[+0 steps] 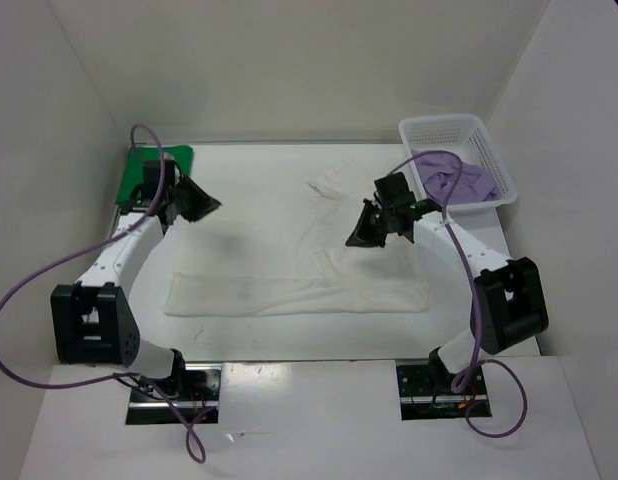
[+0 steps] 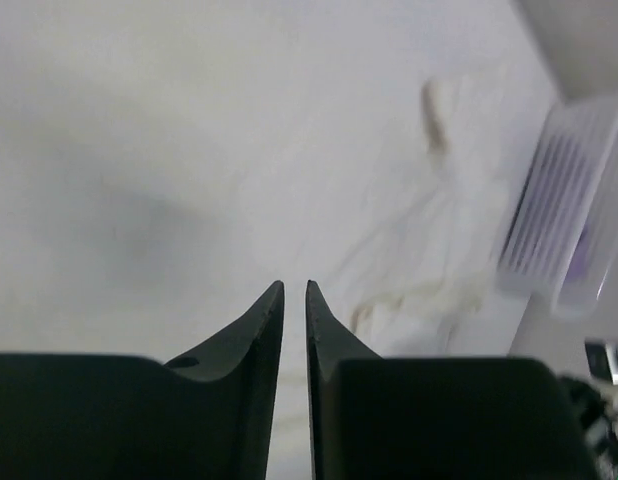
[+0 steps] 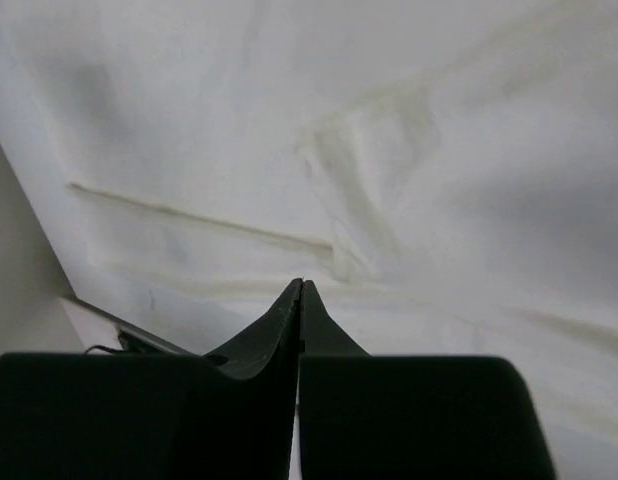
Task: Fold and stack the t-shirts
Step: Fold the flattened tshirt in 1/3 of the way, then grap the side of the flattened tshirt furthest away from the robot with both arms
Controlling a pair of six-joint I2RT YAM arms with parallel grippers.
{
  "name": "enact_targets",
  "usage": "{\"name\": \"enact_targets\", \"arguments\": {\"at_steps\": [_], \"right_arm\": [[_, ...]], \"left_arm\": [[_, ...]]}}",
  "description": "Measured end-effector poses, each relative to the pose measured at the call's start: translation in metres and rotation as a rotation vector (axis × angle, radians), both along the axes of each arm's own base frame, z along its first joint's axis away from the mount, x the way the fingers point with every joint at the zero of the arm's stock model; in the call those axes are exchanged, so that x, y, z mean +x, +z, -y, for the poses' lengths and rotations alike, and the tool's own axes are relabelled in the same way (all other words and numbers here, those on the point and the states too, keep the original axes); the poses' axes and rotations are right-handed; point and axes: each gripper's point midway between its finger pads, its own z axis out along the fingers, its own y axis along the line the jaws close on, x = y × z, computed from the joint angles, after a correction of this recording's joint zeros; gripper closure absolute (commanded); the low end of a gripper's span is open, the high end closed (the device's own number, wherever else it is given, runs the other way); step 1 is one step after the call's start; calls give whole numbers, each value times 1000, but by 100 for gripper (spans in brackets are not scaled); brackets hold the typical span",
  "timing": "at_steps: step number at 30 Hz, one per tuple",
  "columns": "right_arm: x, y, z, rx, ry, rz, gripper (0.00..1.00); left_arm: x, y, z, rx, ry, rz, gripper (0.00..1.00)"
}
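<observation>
The white t-shirt [image 1: 289,250] lies spread on the table, its near part folded into a long band [image 1: 299,296]. A bright green t-shirt [image 1: 161,160] lies folded at the back left, behind the left arm. The lavender t-shirt [image 1: 454,178] sits crumpled in the basket. My left gripper [image 1: 204,205] hovers above the white shirt's left side, its jaws a narrow gap apart with nothing between them [image 2: 295,285]. My right gripper [image 1: 364,235] hangs over the shirt's right part, shut and empty [image 3: 301,283]. Creased white cloth [image 3: 389,150] fills the right wrist view.
A white plastic mesh basket [image 1: 444,123] stands at the back right corner and also shows blurred in the left wrist view [image 2: 569,190]. White walls close in the table on the left, back and right. Purple cables loop off both arms.
</observation>
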Motion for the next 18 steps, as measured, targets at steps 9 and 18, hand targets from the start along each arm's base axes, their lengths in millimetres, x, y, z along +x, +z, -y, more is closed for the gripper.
{"name": "enact_targets", "arguments": {"at_steps": [9,18], "right_arm": [[64,-4,-23,3,67,69,99],[66,-31,-32,15,128,5,96]], "left_arm": [[134,-53,-87,256,209,17,74],[188,-109,-127,440,232,-66,62]]}}
